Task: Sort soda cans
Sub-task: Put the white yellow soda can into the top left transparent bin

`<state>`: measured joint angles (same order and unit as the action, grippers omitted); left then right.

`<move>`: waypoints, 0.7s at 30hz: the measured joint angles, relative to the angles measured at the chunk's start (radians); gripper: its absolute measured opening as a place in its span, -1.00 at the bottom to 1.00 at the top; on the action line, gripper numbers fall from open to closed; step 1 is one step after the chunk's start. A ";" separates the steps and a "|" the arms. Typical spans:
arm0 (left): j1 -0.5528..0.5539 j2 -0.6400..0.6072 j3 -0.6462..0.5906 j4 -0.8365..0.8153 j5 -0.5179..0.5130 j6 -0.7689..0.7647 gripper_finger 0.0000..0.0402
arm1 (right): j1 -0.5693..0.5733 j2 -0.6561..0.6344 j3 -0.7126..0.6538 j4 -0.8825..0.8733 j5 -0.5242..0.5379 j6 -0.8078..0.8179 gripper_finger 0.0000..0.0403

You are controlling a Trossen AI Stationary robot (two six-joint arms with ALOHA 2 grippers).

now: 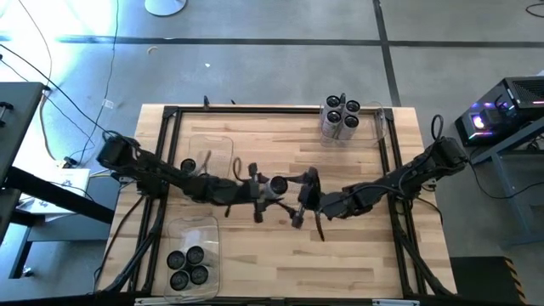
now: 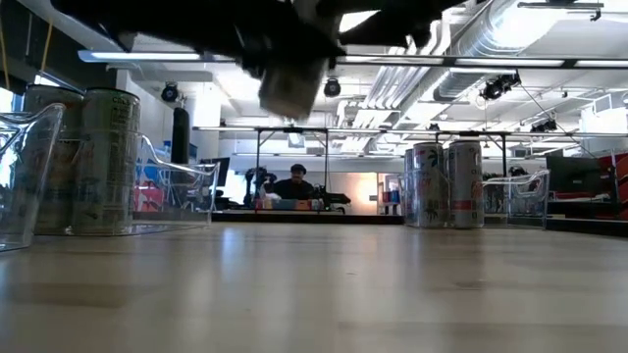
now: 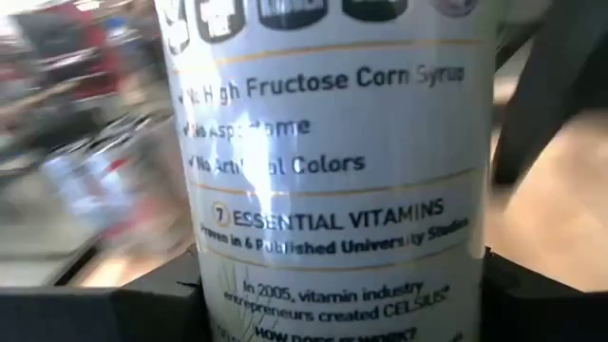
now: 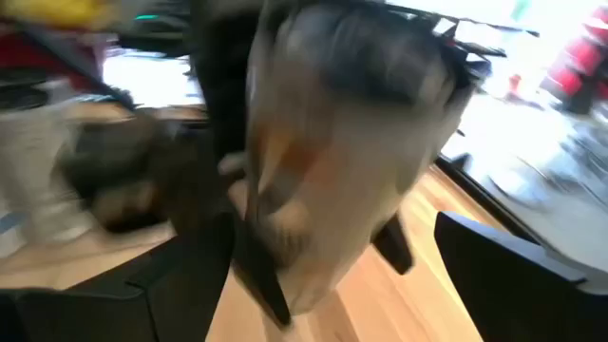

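I'm seeing the left gripper (image 1: pixel 274 187) clamping a can (image 3: pixel 328 161) mid-table; the right gripper (image 1: pixel 299 206), fingers apart, is crowding beside it.

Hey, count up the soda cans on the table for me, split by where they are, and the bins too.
Cans in the near-left bin: 4
Cans grouped at the far right: 4
Can in the far-left bin: 1
Can held up between the two pincers: 1
Clear bins seen from above: 3
Total: 10 cans, 3 bins
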<state>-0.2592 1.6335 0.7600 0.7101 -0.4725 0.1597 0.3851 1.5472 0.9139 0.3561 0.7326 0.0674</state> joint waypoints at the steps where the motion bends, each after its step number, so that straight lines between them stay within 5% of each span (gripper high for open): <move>1: 0.006 -0.028 -0.014 0.011 0.060 -0.019 0.15 | 0.004 -0.003 0.000 0.005 -0.040 -0.045 0.78; 5: 0.024 -0.103 -0.060 0.008 0.339 -0.027 0.15 | 0.009 -0.003 0.000 0.100 -0.206 -0.219 0.79; 8: 0.026 -0.124 -0.062 0.006 0.441 -0.025 0.15 | 0.001 0.002 0.001 0.207 -0.287 -0.295 0.75; 15: 0.026 -0.102 -0.061 0.006 0.459 -0.014 0.15 | -0.044 0.004 0.001 0.327 -0.486 -0.337 0.64; 21: 0.027 -0.101 -0.061 0.004 0.462 -0.018 0.22 | -0.073 0.004 0.001 0.320 -0.546 -0.330 0.43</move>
<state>-0.2321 1.5326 0.6991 0.7145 -0.0104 0.1412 0.3122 1.5513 0.9146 0.6761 0.1864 -0.2629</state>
